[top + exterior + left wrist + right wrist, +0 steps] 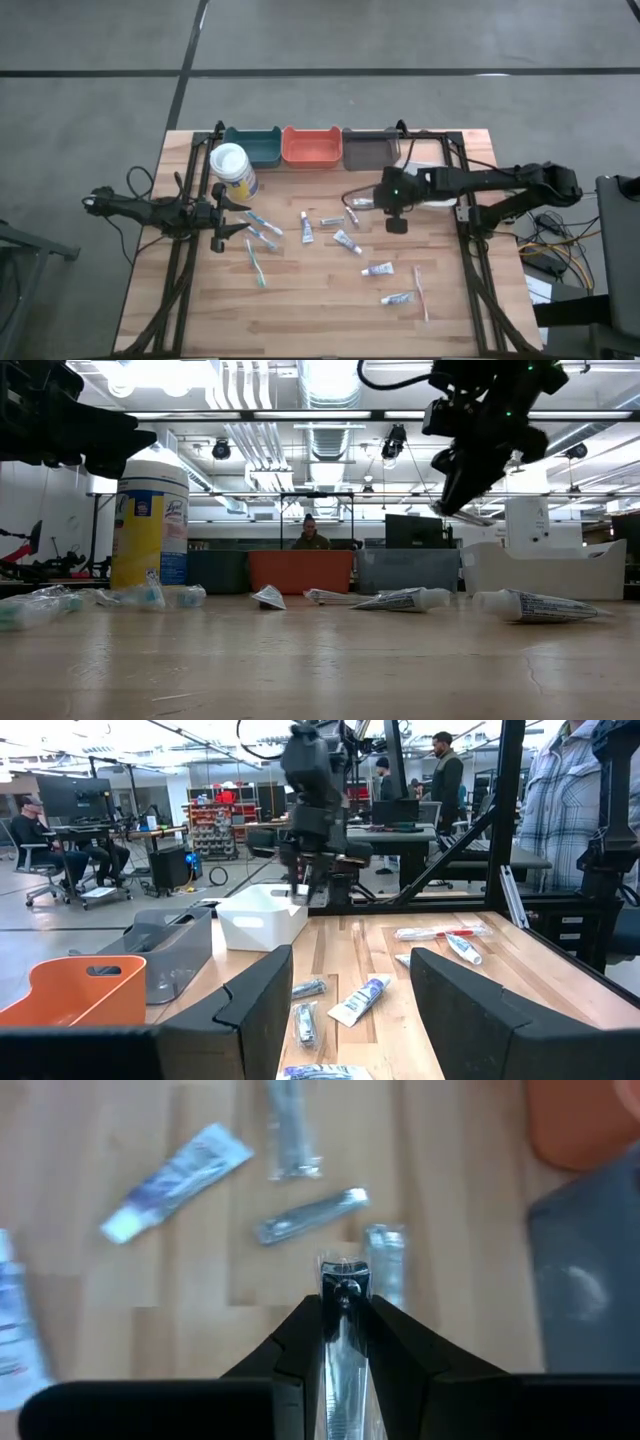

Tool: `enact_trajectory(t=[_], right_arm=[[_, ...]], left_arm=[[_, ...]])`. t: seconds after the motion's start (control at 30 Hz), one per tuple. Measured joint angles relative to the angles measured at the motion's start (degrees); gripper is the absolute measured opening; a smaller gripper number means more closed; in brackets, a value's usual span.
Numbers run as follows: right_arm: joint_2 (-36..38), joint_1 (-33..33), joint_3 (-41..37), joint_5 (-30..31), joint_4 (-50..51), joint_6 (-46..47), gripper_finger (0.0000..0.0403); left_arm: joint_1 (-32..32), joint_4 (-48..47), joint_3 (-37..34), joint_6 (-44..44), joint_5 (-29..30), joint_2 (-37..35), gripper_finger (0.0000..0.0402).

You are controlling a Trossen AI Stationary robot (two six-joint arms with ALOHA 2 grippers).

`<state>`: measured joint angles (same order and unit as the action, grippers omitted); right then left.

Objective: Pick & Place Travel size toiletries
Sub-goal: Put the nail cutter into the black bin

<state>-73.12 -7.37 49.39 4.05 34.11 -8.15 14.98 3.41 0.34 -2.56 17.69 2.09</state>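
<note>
Several travel size toiletries lie flat on the wooden table: small tubes (307, 228) (377, 268), clear-wrapped packets (330, 221) and toothbrushes (257, 262) (420, 290). My right gripper (372, 204) (343, 1295) hangs above the table near the grey bin (370, 148), slanting down, shut on a slim clear-wrapped silvery packet (343, 1272). My left gripper (228, 216) (345, 1020) waits open and level at the table's left, beside the wipes canister (232, 170), with nothing between its fingers. My right gripper pinches the slim wrapped packet between its two fingers, which lie along it. The packet's end (343, 1268) sticks out just past the fingertips. The fingers slant down from above. The packet is lifted clear of the table.
Teal (252, 145), orange (312, 147), grey and white (262, 915) bins stand in a row along the far edge. The tall wipes canister (150, 525) stands at the far left. Black frame rails run along both table sides. People show in the room beyond.
</note>
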Motion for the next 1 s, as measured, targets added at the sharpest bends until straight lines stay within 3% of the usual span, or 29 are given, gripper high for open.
enact_trajectory(t=[0.47, 1.0], right_arm=[[0.00, -15.40, 0.00, -1.51, -11.83, -7.05, 0.0067], [-3.49, -28.86, 0.00, -1.51, -24.83, -3.77, 0.0068]], left_arm=[[0.01, -0.01, 0.00, 0.00, 0.00, 0.00, 0.0209], [0.01, 0.00, 0.00, -0.01, 0.00, 0.00, 0.0209]])
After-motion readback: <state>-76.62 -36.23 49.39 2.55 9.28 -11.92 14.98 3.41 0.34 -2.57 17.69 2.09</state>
